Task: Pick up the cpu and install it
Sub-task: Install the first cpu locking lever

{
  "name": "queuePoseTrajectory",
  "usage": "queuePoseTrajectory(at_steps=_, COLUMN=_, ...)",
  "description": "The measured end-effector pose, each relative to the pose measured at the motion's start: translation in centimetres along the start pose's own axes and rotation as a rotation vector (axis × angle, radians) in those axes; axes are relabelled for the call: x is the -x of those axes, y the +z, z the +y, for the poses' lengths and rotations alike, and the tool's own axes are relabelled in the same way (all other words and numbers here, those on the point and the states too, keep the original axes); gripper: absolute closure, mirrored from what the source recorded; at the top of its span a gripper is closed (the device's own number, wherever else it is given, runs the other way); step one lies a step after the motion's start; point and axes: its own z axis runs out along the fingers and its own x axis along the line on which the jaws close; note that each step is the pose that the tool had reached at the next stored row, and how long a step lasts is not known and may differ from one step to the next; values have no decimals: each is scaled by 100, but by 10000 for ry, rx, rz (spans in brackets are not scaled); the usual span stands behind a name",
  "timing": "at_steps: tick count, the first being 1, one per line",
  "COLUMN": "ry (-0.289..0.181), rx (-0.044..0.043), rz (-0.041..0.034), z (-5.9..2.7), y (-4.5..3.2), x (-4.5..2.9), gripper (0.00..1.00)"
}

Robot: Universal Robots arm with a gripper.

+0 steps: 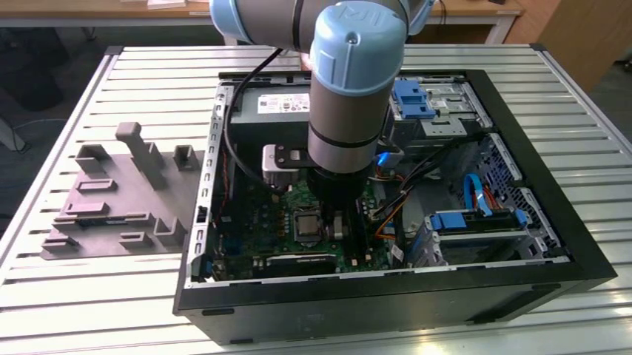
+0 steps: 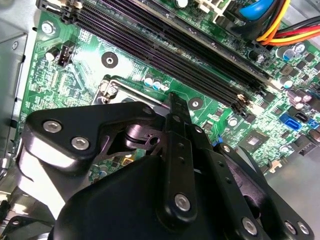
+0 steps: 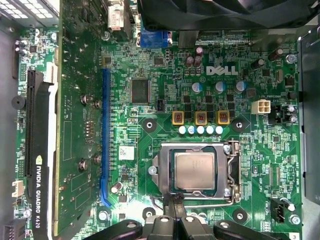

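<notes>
My jaws are pressed together with nothing between them, as far as the first wrist view shows; their fingertips point(image 3: 175, 201) hang low over the motherboard point(image 3: 150, 125), just beside the edge of the socket point(image 3: 231, 172), close to the thin wire lever that runs along that side. In the second wrist view my linkage covers most of the socket, and the long dark memory slots point(image 2: 165, 40) run past beyond it.

The cpu point(image 3: 194, 170) is not in my grasp. It lies flat in the socket, silver top up, square within the metal frame. So I judge the picking and placing done. Whether the frame and lever are locked down over it I cannot tell.

Further out, my arm point(image 1: 345, 111) reaches down into the open computer case point(image 1: 582, 259), which lies on its side on the slatted table point(image 1: 148, 66), with a grey parts fixture point(image 1: 109, 214) beside it at the exterior view's left.

As to writing: there is a white maker's mark on the board above the socket, small white part codes all over it, and pale lettering along the black edge of the expansion card point(image 3: 39, 165); I leave these unread
</notes>
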Motion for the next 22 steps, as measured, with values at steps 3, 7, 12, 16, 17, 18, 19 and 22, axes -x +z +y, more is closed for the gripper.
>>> queuePoseTrajectory(at_steps=3, ry=-1, rx=-2, rz=-3, z=0, y=10, x=0, gripper=89)
queuePoseTrajectory(at_steps=7, ry=-1, rx=-2, rz=-1, z=-1, y=21, x=0, gripper=89)
queuePoseTrajectory(at_steps=12, ry=-2, rx=0, rz=3, z=-4, y=37, x=0, gripper=89)
queuePoseTrajectory(at_steps=16, ry=-1, rx=-2, rz=-4, z=-20, y=41, x=1, gripper=89)
queuePoseTrajectory(at_steps=17, ry=-1, rx=-2, rz=-5, z=-22, y=41, x=1, gripper=89)
queuePoseTrajectory(at_steps=18, ry=-1, rx=-2, rz=-7, z=-24, y=41, x=1, gripper=89)
queuePoseTrajectory(at_steps=19, ry=-1, rx=-2, rz=-11, z=-26, y=42, x=2, gripper=89)
queuePoseTrajectory(at_steps=22, ry=-4, rx=-3, rz=-24, z=-33, y=43, x=2, gripper=89)
